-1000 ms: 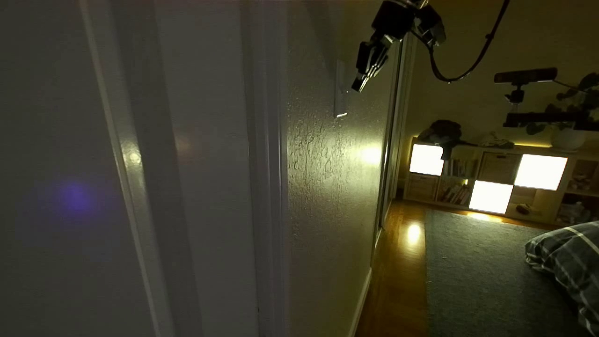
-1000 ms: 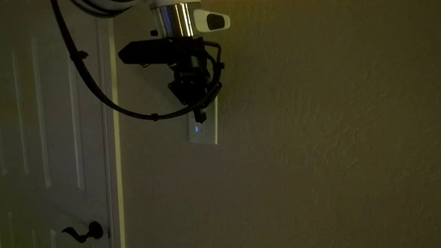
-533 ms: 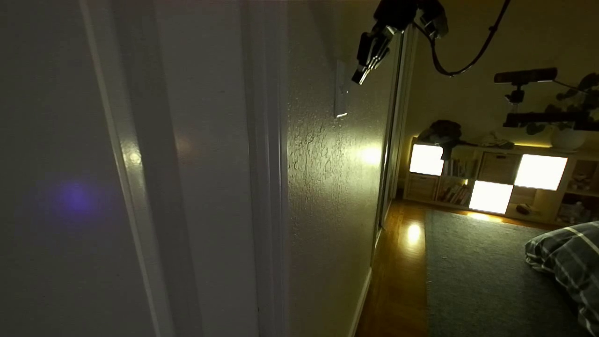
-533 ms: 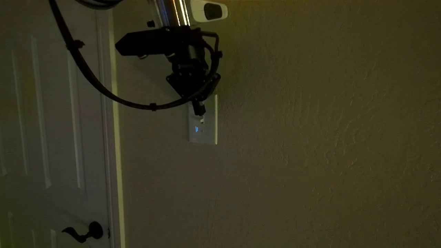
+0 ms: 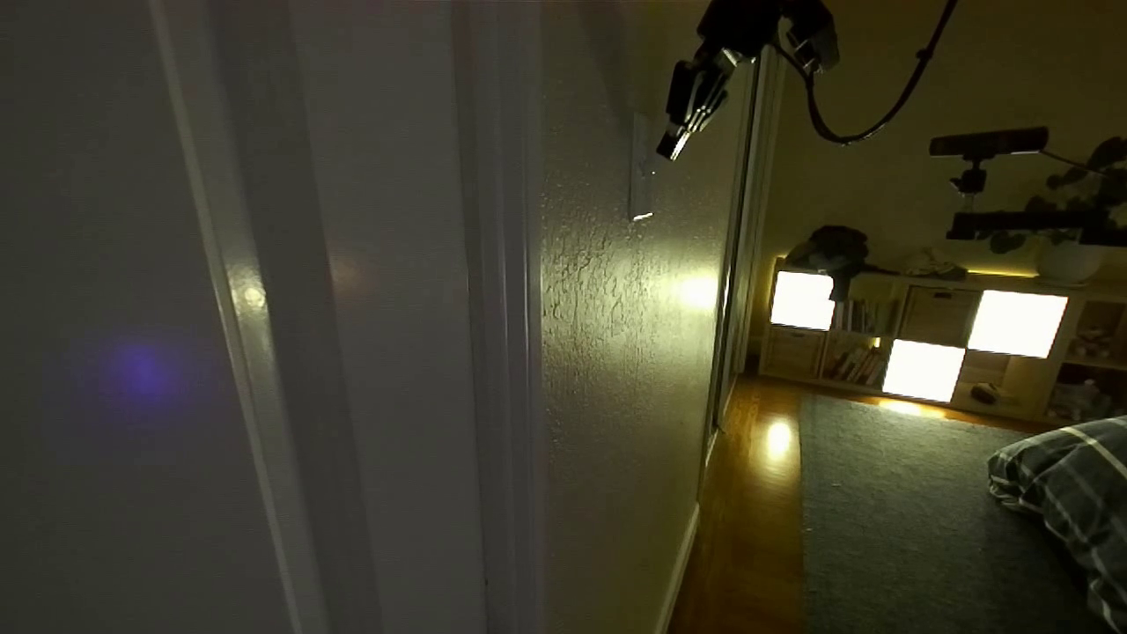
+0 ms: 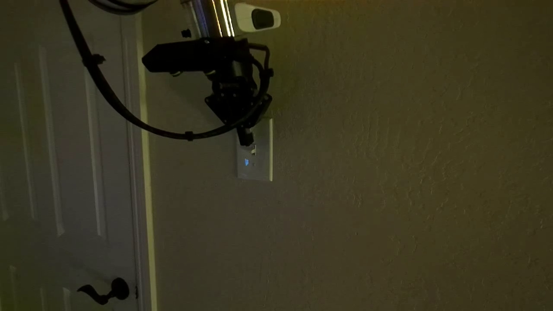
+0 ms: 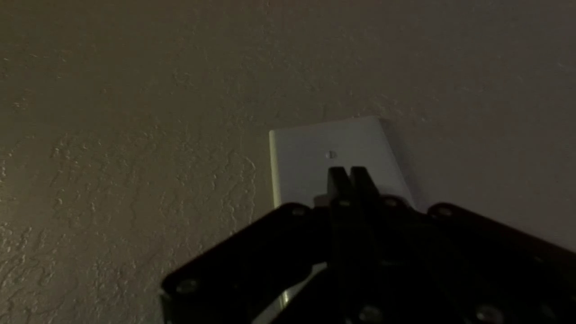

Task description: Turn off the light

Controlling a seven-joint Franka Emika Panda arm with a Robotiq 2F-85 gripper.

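The light's control is a white rectangular switch plate on the textured wall; it shows in both exterior views (image 5: 641,189) (image 6: 262,169). Its small toggle (image 6: 253,150) shows just below and right of my fingertips in an exterior view. My gripper (image 6: 246,141) points down at the plate and covers its upper left part. In an exterior view my fingertips (image 5: 672,150) are slightly apart from the plate. In the wrist view the fingers (image 7: 349,173) are together with nothing between them, over the plate (image 7: 301,162) below a screw. The toggle is hidden there. The lamp is out of view.
A white door with a dark handle (image 6: 103,291) stands left of the plate. A loose black cable (image 6: 164,134) hangs from the arm. A shelf (image 5: 942,317) with glowing cubbies, a camera on a mount (image 5: 988,143) and a plaid bed cover (image 5: 1065,493) are farther off.
My gripper has risen slightly, uncovering the toggle in an exterior view, then shifted slightly left there. The glowing cubbies look the same.
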